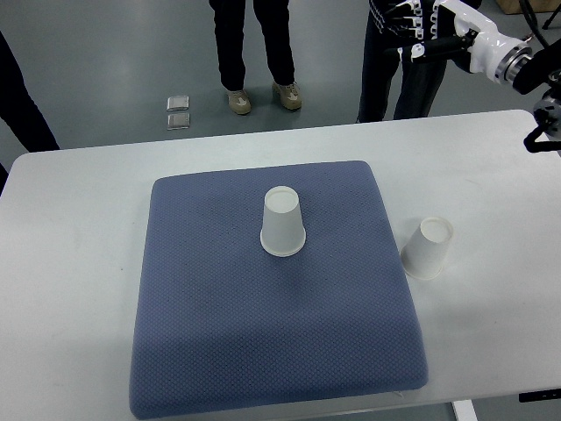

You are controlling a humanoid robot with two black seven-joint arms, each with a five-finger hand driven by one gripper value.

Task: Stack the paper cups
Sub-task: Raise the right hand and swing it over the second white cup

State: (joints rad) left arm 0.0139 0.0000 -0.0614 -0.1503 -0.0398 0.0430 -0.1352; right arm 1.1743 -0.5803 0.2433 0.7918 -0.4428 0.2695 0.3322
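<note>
One white paper cup (283, 223) stands upside down near the middle of the blue-grey cushion (219, 333). A second white paper cup (428, 247) stands upside down on the white table (79, 228), just off the cushion's right edge. My right hand (419, 33) is raised at the top right, beyond the table's far edge and well away from both cups. Its fingers are spread and hold nothing. The left arm does not show.
Two people's legs (257, 53) stand on the grey floor beyond the far table edge, and another dark leg (22, 96) shows at the top left. Two small square objects (178, 112) lie on the floor. The table's near edge runs along the picture's bottom.
</note>
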